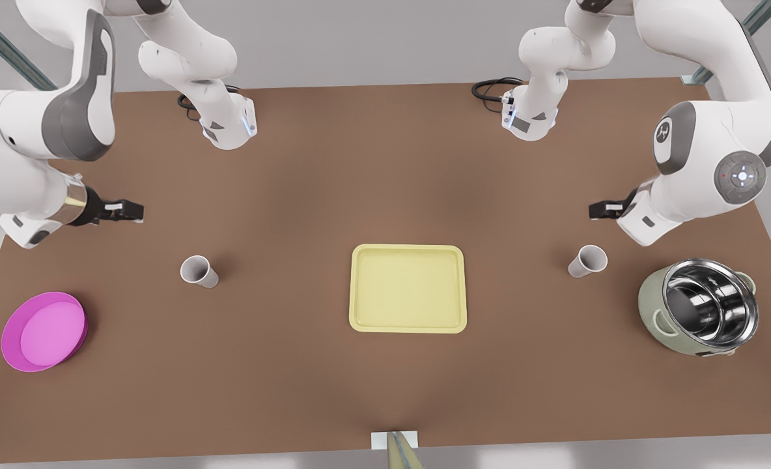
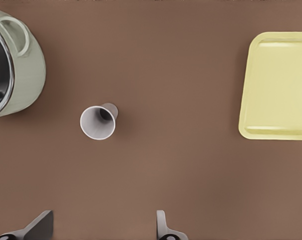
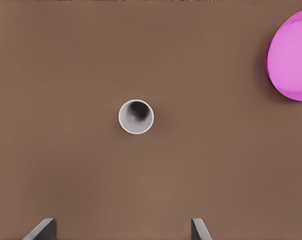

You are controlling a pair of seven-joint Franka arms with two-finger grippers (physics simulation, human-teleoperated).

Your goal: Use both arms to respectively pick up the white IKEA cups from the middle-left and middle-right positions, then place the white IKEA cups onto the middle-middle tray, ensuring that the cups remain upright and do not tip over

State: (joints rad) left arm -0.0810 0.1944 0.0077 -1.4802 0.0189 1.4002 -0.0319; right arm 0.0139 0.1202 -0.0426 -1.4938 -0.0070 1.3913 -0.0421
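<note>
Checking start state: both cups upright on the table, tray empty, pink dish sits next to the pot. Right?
One error: the pink dish is at the front view's left, across the table from the pot. The front view shows it. Both cups stand upright; the tray is empty.

A magenta-pink dish (image 1: 44,331) and a steel-lined green pot (image 1: 699,315) sit at opposite ends of the brown table (image 1: 294,365).
</note>
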